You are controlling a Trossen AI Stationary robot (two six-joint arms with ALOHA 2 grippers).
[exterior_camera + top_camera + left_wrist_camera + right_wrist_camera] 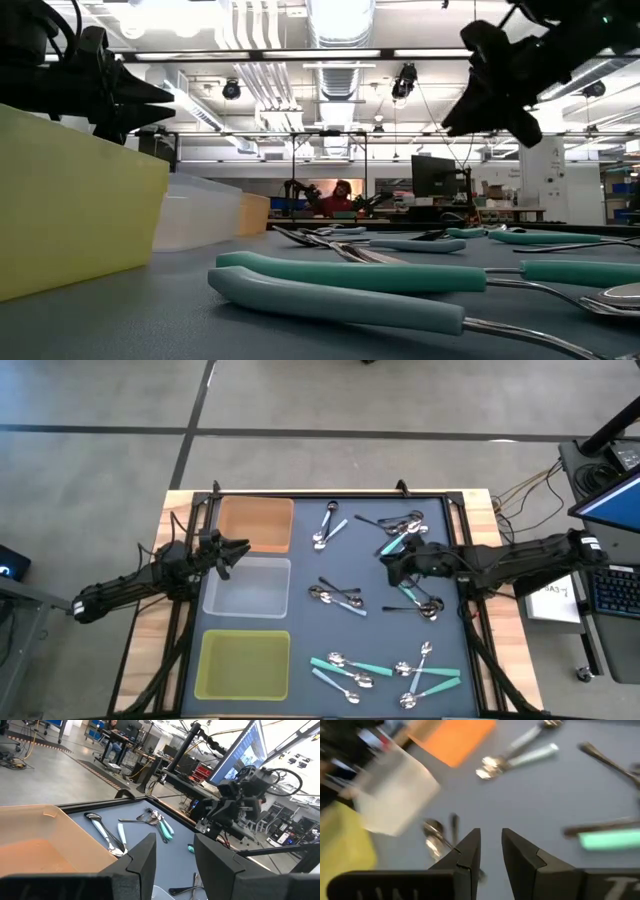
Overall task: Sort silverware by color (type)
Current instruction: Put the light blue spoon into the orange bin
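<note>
No word, number or brand can be read for certain; a white paper sheet [556, 601] beside the table [478, 510] carries dark handwriting, too small to make out.

Three trays [247, 592]; two grippers [392, 567]; roughly twenty spoons [338, 596], clusters overlapping.

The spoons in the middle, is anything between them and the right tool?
Nothing visible is in the way. The right tool hangs open above the mat, and the middle spoons lie on bare mat beside it. The three trays sit on the far side of them, by the left tool.
</note>
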